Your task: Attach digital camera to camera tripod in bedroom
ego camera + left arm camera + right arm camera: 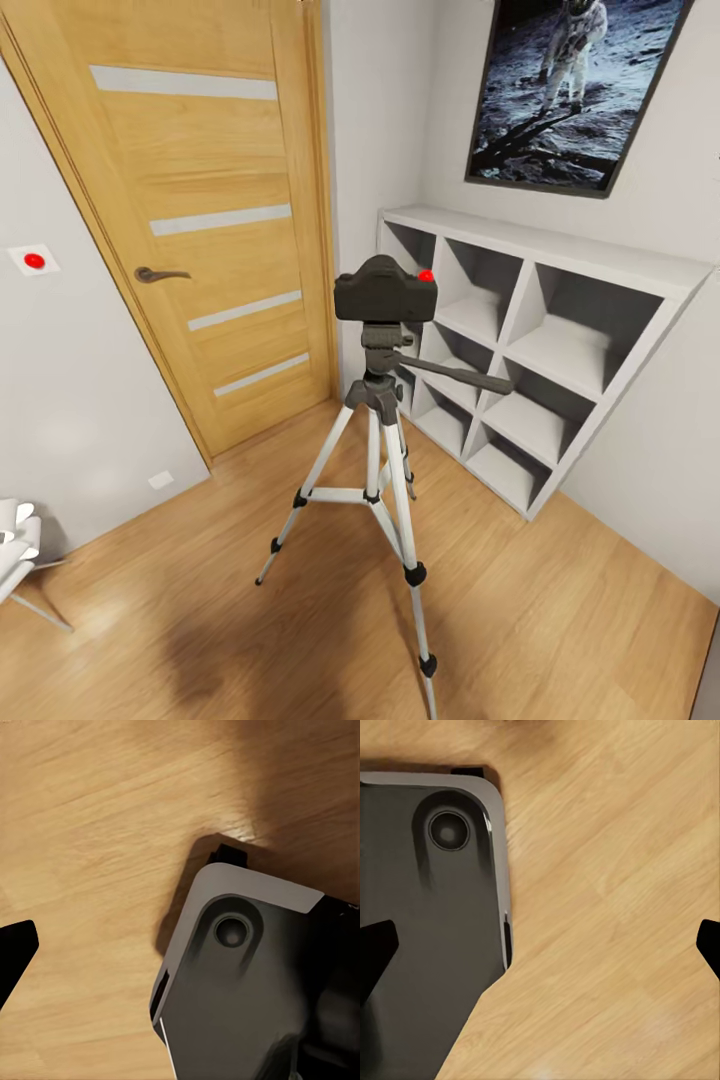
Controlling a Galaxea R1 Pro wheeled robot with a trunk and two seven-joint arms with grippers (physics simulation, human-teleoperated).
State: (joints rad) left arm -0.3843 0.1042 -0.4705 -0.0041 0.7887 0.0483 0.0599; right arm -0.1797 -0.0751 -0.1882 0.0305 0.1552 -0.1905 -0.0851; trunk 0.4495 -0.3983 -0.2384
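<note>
The digital camera (385,289), a chunky black body with a red dot at its top right corner, sits on the head of the camera tripod (381,470) in the head view. The tripod stands upright on the bedroom's wood floor, silver legs spread, its pan handle (460,376) pointing right toward the shelves. No gripper touches either one. My right gripper (540,952) hangs open over the floor, its dark fingertips (375,952) far apart with nothing between them. My left gripper (180,960) also looks open above the floor, with one dark fingertip (15,952) in sight.
A wooden door (200,220) is at the back left and white cube shelves (540,350) stand along the right wall under an astronaut poster (580,85). A white wall plate with a red dot (34,260) is left of the door. A white chair (15,560) is at the left edge. Grey robot base (240,997) lies below both wrists.
</note>
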